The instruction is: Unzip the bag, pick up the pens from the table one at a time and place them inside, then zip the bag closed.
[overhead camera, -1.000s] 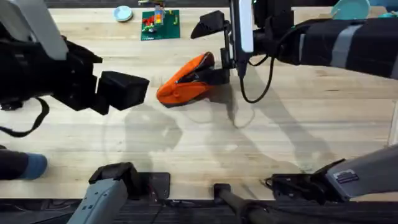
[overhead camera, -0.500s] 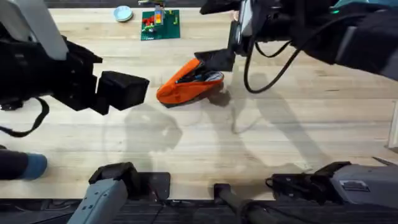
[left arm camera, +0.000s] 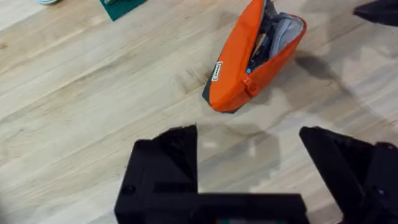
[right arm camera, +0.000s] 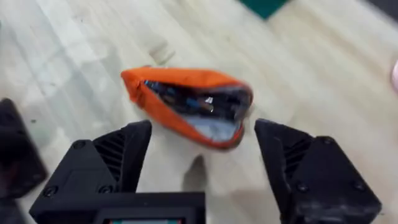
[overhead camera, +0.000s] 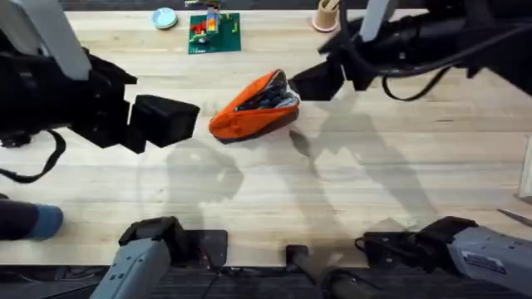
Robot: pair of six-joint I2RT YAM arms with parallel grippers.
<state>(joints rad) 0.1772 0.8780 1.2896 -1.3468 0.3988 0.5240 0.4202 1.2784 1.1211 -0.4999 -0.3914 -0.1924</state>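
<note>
Inside the open bag [right arm camera: 186, 102] dark shapes lay too blurred to tell as pens. The left gripper [left arm camera: 255, 165] was cut off by the left wrist view's lower edge; a teal object [overhead camera: 41, 221] was cut by the overhead view's left edge

The bag [overhead camera: 253, 108] lies mid-table [overhead camera: 274, 199], between the left end effector [overhead camera: 166, 120] and right end effector [overhead camera: 320, 81].

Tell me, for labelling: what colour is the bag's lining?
Light grey inside the orange bag; the right wrist view shows it best.
</note>
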